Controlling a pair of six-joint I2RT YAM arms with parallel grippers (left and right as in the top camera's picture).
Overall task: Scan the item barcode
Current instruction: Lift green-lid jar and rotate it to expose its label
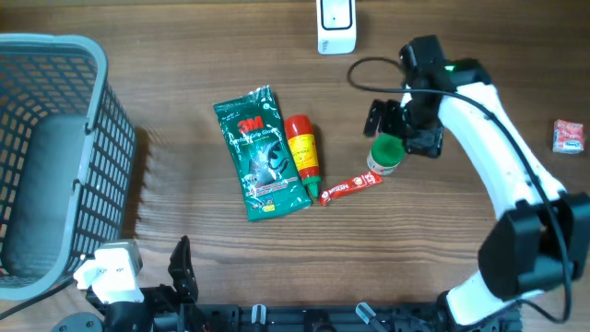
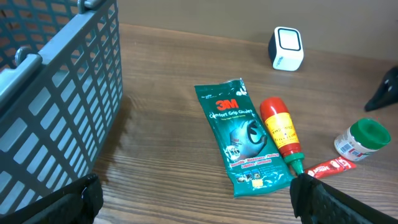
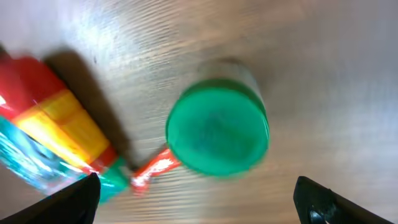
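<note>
A small jar with a green lid (image 1: pixel 385 154) stands upright on the wooden table, seen from straight above in the right wrist view (image 3: pixel 217 130). My right gripper (image 3: pixel 199 205) hovers over it, open, with nothing between its fingers and the jar just ahead of them. A white barcode scanner (image 1: pixel 336 23) stands at the table's far edge. My left gripper (image 2: pixel 196 199) is open and empty near the front left, facing the items.
A green 3M glove pack (image 1: pixel 261 154), a red and yellow bottle (image 1: pixel 302 154) and a red sachet (image 1: pixel 350 187) lie mid-table, left of the jar. A grey plastic basket (image 1: pixel 55 157) fills the left side. A small red packet (image 1: pixel 569 136) lies far right.
</note>
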